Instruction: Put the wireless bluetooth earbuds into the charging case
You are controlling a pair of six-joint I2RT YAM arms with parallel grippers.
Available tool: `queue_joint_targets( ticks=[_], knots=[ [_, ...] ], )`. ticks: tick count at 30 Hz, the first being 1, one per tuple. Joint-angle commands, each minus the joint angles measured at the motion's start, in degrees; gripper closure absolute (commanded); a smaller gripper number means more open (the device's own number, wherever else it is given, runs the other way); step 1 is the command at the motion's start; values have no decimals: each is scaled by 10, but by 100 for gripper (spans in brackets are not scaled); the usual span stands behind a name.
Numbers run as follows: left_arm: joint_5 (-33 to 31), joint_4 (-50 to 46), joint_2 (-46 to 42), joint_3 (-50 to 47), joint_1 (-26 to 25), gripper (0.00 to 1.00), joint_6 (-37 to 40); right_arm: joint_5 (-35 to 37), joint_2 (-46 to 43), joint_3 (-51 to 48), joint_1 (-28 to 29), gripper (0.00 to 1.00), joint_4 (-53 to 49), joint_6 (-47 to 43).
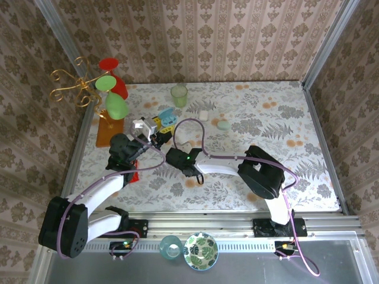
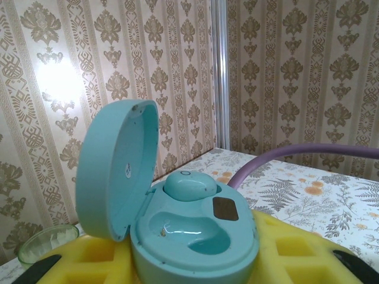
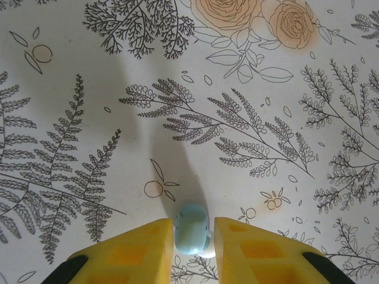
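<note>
1. The right gripper (image 3: pixel 192 228) jaws are sitting either side of the light blue earbud (image 3: pixel 192 235) on the bench (image 3: pixel 266 148). Can't tell if they're actually pinching it. It's tiny and rounded, so it's risking popping out sideways.
2. The left gripper (image 2: pixel 195 263) jaws are clamping the open charging case (image 2: pixel 195 236), with one pocket sitting empty. Coming in crooked is risking a jam.

Charging case (image 2: pixel 198 251): light blue, rounded, open, lid (image 2: pixel 118 168) hinged up at its left, held between the yellow pads of the left tool (image 2: pixel 195 266).

Earbud one (image 2: pixel 189 186): light blue, seated in the far well; near well vacant.

Earbud two (image 3: pixel 192 236): light blue, between the pads of the right tool (image 3: pixel 193 228), at the floral tabletop (image 3: pixel 177 89); pad contact indeterminate.
</note>
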Motion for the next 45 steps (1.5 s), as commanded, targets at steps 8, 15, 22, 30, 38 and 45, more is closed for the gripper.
queue_joint_targets(
  ticks=[8, 15, 22, 30, 38, 45],
  knots=[
    [1, 9, -5, -2, 5, 75, 10, 27, 32, 26, 4, 79, -22, -9],
    [1, 11, -5, -4, 5, 75, 9, 28, 37, 26, 3, 79, -23, -20],
    [2, 12, -5, -5, 5, 75, 7, 30, 46, 31, 3, 78, -29, -28],
    [2, 14, -6, -6, 6, 75, 5, 33, 53, 36, 3, 77, -35, -34],
    [-1, 15, -6, -8, 6, 75, 6, 33, 35, 33, 3, 79, -35, -33],
    [4, 27, 5, -8, 6, 75, 1, 16, -71, -43, -8, 80, 30, -22]
  ],
)
